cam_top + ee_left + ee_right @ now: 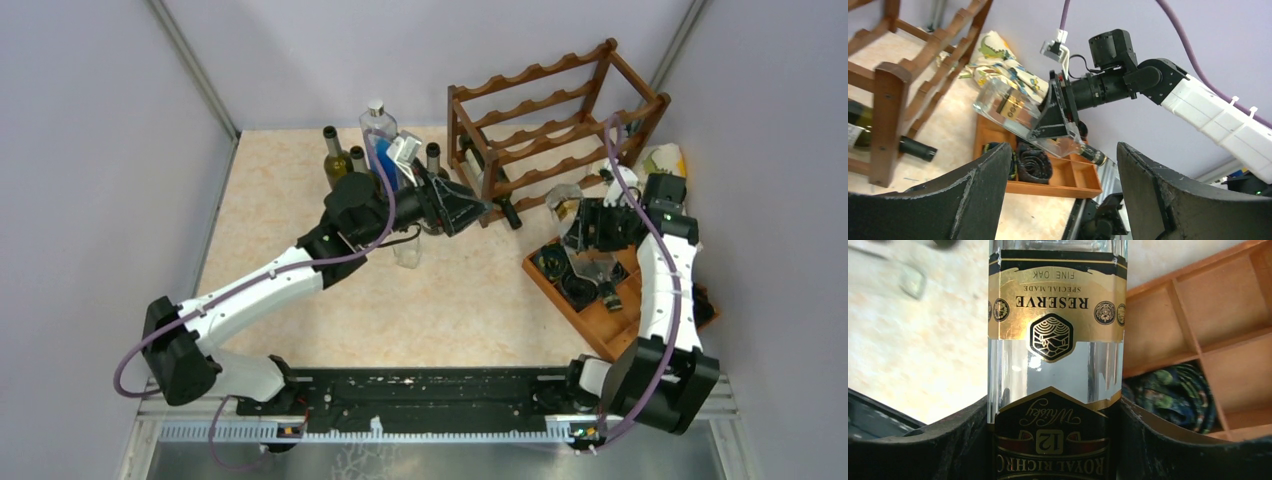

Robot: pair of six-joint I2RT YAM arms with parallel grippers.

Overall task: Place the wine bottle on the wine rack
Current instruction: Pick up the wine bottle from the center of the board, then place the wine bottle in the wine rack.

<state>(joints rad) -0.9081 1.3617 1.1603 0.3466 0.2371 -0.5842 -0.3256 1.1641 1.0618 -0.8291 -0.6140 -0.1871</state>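
Right claw (1054, 410) grips one whisky bottle (1055, 340); left claw (1063, 149) released; wine rack (885, 120) holds one green bottle (915, 148).

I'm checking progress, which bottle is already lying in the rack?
The dark bottle in the wine rack's bottom tier, neck poking out. The other bottles stand upright, except the clear whisky bottle in the right gripper.

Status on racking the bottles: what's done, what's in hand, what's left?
Done: one dark wine bottle lies in a low tier of the wine rack, neck poking out.
In hand: the right gripper clamps a clear whisky bottle above the wooden compartment tray. The left gripper is open and empty near the rack.
Left: the whisky bottle is not racked yet, and several bottles stand behind the left arm.
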